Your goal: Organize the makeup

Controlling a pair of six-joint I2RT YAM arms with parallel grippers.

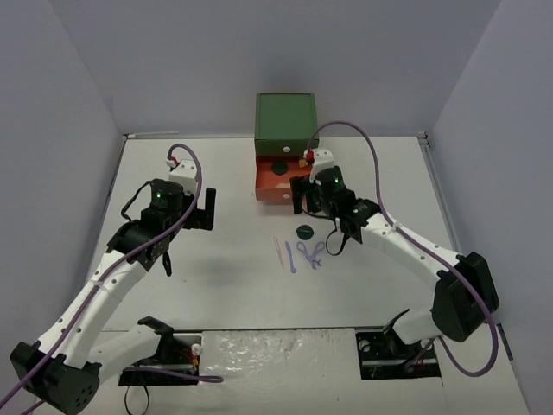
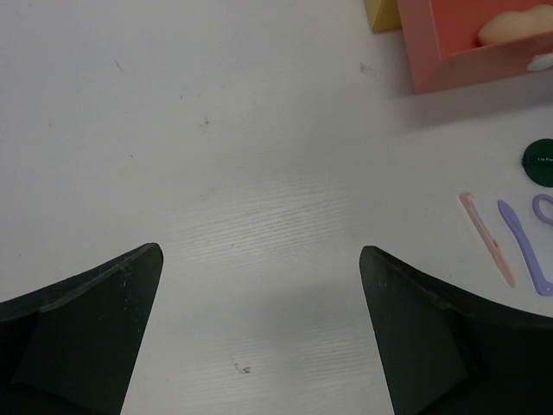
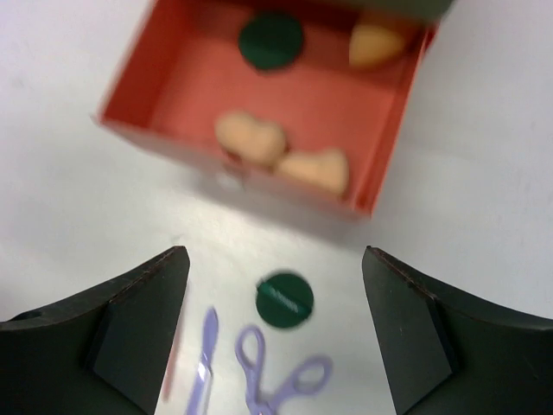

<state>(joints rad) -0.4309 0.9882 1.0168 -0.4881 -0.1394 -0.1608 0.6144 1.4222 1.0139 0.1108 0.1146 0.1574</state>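
The makeup is split between the table and an open orange drawer point(image 3: 138, 104). In the drawer lie three tan sponges point(image 3: 251, 137) and a dark green disc point(image 3: 270, 39). A second green disc point(image 3: 284, 299) lies on the table in front of it, beside a lilac scissor-shaped tool point(image 3: 276, 380), a lilac stick point(image 3: 203, 363) and a pale orange stick point(image 3: 171, 367). My right gripper point(image 3: 275, 259) hangs open and empty above the table disc, at the drawer's front edge point(image 1: 307, 197). My left gripper point(image 2: 261, 252) is wide open over bare table, left of the sticks point(image 2: 488, 238).
The green box point(image 1: 285, 121) stands at the back, the orange drawer point(image 1: 263, 186) pulled out of it toward me. A yellow part point(image 2: 380, 13) shows beside the drawer. Grey walls close in both sides and the back.
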